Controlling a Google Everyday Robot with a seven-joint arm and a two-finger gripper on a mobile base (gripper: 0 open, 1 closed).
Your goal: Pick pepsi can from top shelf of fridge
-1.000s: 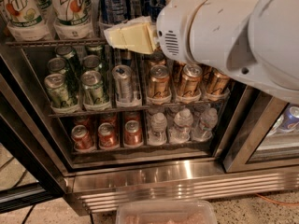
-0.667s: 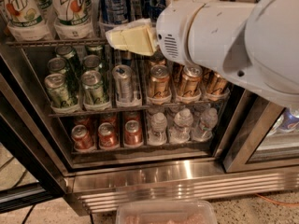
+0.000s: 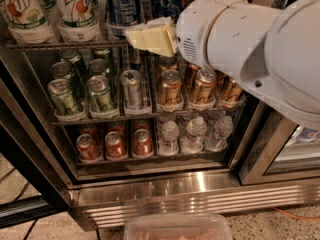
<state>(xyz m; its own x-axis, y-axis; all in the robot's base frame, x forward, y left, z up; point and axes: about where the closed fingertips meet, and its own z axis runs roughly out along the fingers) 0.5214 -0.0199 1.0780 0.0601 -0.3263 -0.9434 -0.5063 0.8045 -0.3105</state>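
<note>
Fridge [image 3: 165, 194]: door open, steel frame and louvred base in view; three racks of drinks show.
Arm [image 3: 260, 49]: big white housing reaching in from the right. It covers the right part of the upper rack.
Top shelf [image 3: 60, 45]: the uppermost rack in view. It carries 7-Up bottles [image 3: 75, 6] at left, a striped can [image 3: 121, 6] beside them, then the pepsi can.
Lower racks: green cans [image 3: 62, 94] and bronze cans [image 3: 171, 86] in the middle; red cans [image 3: 115, 144] and water bottles [image 3: 195, 134] below.
Step in hand: by my reading, lining up on the pepsi can before any grasp; the task looks early, with the can on its shelf.
Doing it well: raise and turn the wrist so the jaws straddle the can's body above the front rail. Come straight in along its tray. Stay off the striped can just to the left, then close at mid-height and lift clear of the rail before drawing back.
Risk: a low approach may catch the rail or nudge the neighbour.
Pincer [image 3: 150, 38]: cream-coloured, at the front edge of the top shelf, tip pointing left toward the foot of the striped can. How far open it is cannot be told. It appears to hold nothing, and contact with any can is unclear.
Pepsi can [image 3: 166, 1]: dark blue, upright on the top shelf, just above and behind the pincer, its lower part hidden.
</note>
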